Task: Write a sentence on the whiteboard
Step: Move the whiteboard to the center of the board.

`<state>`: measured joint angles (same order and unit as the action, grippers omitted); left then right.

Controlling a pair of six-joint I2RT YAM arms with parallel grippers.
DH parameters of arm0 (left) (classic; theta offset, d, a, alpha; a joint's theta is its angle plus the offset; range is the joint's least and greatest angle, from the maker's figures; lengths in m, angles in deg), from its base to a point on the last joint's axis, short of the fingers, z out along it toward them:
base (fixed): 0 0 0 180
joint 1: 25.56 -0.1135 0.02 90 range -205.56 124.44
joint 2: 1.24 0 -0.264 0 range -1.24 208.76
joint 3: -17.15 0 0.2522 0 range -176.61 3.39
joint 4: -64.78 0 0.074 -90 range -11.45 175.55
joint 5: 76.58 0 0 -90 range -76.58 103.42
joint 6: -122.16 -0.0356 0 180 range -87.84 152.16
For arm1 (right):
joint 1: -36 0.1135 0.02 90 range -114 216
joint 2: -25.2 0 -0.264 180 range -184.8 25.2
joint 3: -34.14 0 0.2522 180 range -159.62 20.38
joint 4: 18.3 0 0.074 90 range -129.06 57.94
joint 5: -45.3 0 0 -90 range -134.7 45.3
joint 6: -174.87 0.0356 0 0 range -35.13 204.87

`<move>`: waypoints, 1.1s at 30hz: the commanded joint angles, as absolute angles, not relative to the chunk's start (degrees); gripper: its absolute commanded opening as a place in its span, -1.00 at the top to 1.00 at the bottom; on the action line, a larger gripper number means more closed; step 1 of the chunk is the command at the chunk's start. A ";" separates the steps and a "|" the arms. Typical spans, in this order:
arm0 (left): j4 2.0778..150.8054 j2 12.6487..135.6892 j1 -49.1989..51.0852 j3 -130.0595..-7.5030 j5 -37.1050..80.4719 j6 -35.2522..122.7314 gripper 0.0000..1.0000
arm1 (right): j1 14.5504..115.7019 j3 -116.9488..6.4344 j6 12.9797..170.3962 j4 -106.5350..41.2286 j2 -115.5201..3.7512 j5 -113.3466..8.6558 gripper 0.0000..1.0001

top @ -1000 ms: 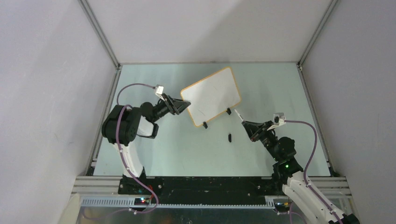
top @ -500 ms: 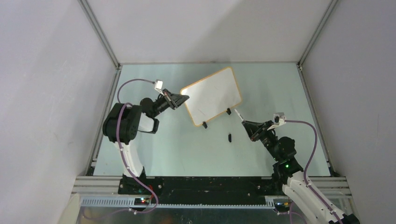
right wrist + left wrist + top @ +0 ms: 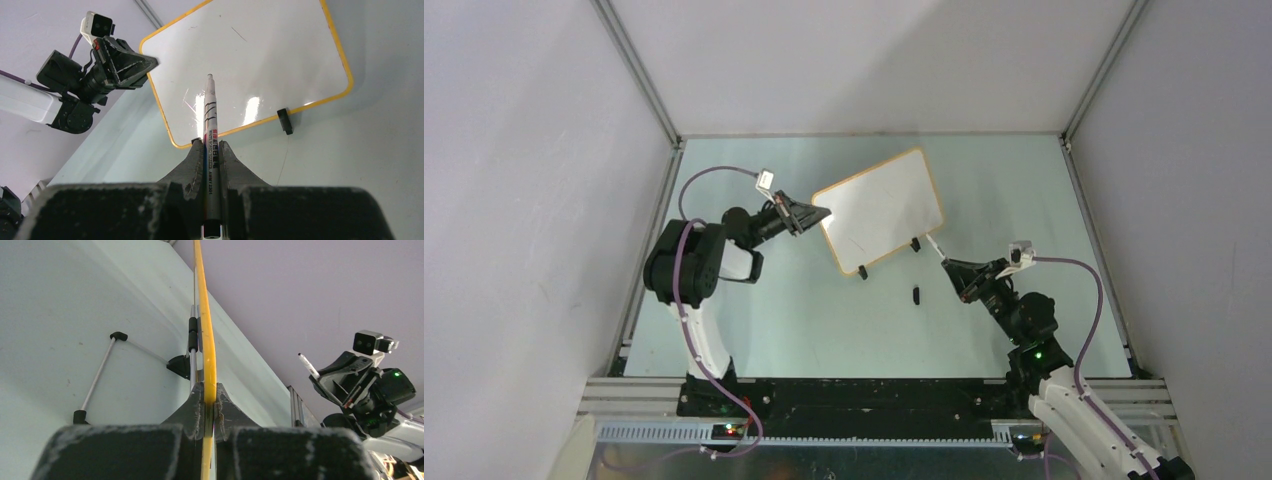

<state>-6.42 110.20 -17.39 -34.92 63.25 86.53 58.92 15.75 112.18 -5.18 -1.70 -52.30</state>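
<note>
The whiteboard [image 3: 879, 210] stands mid-tabletop [image 3: 804, 320] toward the back. Its long axis runs diagonally from near-left to far-right, and its white face is turned toward my right arm [image 3: 1024, 320]. My left arm [image 3: 694, 265] reaches across from the left, its jaws clenched on the board's left frame edge. My right arm is held raised, its jaws grasping a marker [image 3: 210, 120] that points at the board with its tip just short of it.

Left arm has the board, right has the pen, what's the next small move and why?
Probably ease the right gripper forward until the marker tip meets the whiteboard: the left gripper is clamped on its frame, the surface bears no lettering, and the tip is short of it.
</note>
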 commanded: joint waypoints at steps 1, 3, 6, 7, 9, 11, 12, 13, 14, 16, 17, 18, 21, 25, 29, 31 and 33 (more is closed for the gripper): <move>-8.86 110.53 -17.27 -36.82 69.00 92.48 1.00 | 59.25 13.37 111.76 -2.88 -2.48 -52.75 1.00; -6.87 110.34 -17.37 -37.17 70.20 91.68 1.00 | 59.24 13.38 111.81 -2.81 -2.29 -52.86 1.00; -5.37 110.04 -17.33 -37.94 72.28 91.77 1.00 | 59.23 13.49 111.84 -3.80 -0.77 -52.71 1.00; -5.17 109.71 -17.35 -38.08 73.31 92.24 1.00 | 59.26 13.49 111.85 -4.23 -0.35 -52.42 1.00; -2.97 108.54 -17.36 -38.20 74.82 91.56 1.00 | 59.22 13.59 111.76 -4.83 0.65 -52.14 1.00; 4.55 106.39 -17.38 -38.30 75.36 86.88 1.00 | 59.27 13.59 111.67 -5.29 1.20 -52.05 1.00; 7.97 105.57 -17.29 -38.07 74.67 81.46 1.00 | 59.29 13.34 111.63 -5.49 1.22 -52.01 1.00; 15.26 104.19 -17.16 -37.96 72.64 78.74 1.00 | 59.29 13.12 111.62 -5.86 0.92 -52.01 1.00; 22.58 103.69 -16.56 -38.25 71.90 73.47 1.00 | 59.36 12.46 111.52 -6.08 0.67 -52.11 1.00; 30.18 102.58 -15.38 -39.50 69.80 67.90 1.00 | 59.38 10.59 111.24 -7.40 -0.64 -52.42 1.00; 31.68 101.71 -15.02 -39.61 68.95 66.60 1.00 | 59.49 9.51 111.13 -9.04 -2.03 -52.65 1.00; 34.18 101.26 -14.53 -39.60 67.01 64.41 1.00 | 59.56 7.18 111.10 -10.09 -2.74 -53.30 1.00; 34.42 100.72 -14.07 -38.67 64.22 64.16 0.95 | 60.13 1.83 111.28 -14.66 -7.42 -55.58 1.00; 29.87 100.39 -14.13 -37.01 63.41 67.18 0.70 | 61.99 -7.45 109.91 -20.23 -13.37 -57.57 1.00; 29.94 98.92 -14.13 -36.36 62.46 67.01 0.09 | 65.73 -13.32 106.86 -23.78 -18.99 -55.73 1.00; 29.90 97.96 -14.05 -35.87 61.81 66.81 -0.10 | 67.83 -15.10 105.55 -23.96 -21.51 -54.41 1.00; 29.80 96.74 -14.08 -35.42 61.24 66.68 -0.20 | 69.53 -16.85 104.64 -24.03 -23.99 -53.47 1.00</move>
